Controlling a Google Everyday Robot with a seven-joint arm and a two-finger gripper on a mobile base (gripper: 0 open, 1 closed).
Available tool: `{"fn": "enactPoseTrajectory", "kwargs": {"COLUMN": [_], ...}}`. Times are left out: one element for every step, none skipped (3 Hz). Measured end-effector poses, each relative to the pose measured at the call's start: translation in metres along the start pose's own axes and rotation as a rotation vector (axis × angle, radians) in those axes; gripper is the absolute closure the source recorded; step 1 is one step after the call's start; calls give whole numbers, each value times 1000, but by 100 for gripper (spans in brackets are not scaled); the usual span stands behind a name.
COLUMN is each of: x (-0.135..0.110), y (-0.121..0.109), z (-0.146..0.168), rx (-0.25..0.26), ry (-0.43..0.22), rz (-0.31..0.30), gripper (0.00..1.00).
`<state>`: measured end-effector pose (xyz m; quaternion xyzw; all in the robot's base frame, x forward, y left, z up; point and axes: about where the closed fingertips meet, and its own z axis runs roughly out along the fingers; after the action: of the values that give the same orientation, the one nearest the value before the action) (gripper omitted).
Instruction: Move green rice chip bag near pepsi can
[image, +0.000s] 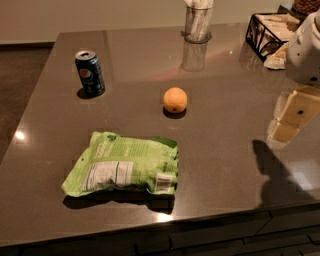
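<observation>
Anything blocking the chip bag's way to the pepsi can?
Nothing visible. Bare tabletop separates the green rice chip bag from the pepsi can; the orange sits off to the right. The gripper hovers at the right edge.

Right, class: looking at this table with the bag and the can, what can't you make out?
Camera view:
- Hand, at the right over the table, far from the bag: its arm is cut off by the right edge.
- Bag: label text too small to read.
- Cup: top cut off by the upper edge; contents unclear.
- Basket: partly behind the arm; contents unclear.
</observation>
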<state>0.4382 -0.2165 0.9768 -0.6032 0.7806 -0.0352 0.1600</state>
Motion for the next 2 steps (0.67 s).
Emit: {"fn": "enactPoseTrajectory", "kwargs": {"x": [-1,-19], "y": [0,7], "z": [-1,-3], "rx": [1,-57], "ry": [-3,-79], "rz": [-2,-45], "gripper": [0,0]}}
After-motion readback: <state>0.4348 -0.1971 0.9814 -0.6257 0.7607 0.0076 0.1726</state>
